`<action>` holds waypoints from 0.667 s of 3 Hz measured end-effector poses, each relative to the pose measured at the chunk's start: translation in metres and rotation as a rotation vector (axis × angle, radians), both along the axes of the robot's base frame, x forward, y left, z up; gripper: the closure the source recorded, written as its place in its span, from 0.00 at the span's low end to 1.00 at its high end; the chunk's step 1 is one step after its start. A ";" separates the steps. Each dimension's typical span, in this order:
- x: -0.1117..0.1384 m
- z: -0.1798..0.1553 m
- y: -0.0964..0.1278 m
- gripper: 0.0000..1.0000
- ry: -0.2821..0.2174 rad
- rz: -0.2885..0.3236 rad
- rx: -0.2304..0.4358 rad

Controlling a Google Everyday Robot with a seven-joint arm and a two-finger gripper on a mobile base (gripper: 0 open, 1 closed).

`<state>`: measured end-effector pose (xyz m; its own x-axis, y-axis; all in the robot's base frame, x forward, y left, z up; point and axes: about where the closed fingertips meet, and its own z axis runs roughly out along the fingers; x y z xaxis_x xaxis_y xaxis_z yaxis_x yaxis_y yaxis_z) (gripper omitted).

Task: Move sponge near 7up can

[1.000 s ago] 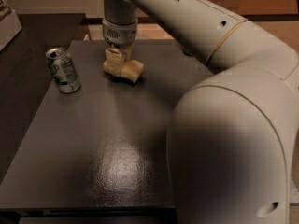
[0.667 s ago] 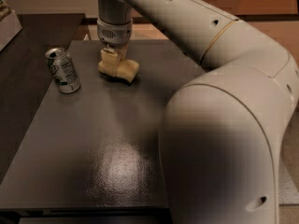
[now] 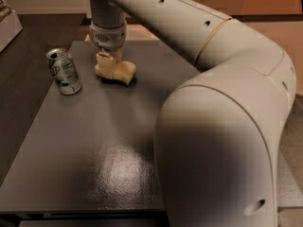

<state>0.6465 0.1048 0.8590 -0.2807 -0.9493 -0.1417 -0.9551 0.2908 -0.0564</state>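
The pale yellow sponge (image 3: 116, 72) lies on the dark table (image 3: 94, 141) at the far side, a little right of the 7up can (image 3: 64, 72). The can is silver-white with green markings and stands upright, slightly tilted in view. My gripper (image 3: 108, 64) hangs down from the big white arm and is shut on the sponge's left part, with its fingers (image 3: 106, 66) pressed into it. A short gap of table separates sponge and can.
The white arm (image 3: 213, 103) fills the right half of the view and hides that part of the table. A pale box edge (image 3: 7, 22) shows at the far left. Another dark surface (image 3: 28, 37) lies left of the table.
The gripper and the sponge have moved left, closer to the can. The can has not moved.
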 end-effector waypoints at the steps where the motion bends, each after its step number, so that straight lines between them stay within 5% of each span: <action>1: -0.004 -0.011 0.019 1.00 -0.029 0.041 -0.067; 2: -0.007 -0.014 0.032 0.83 -0.051 0.069 -0.130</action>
<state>0.6396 0.1365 0.8445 -0.2098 -0.9773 -0.0290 -0.9675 0.2118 -0.1380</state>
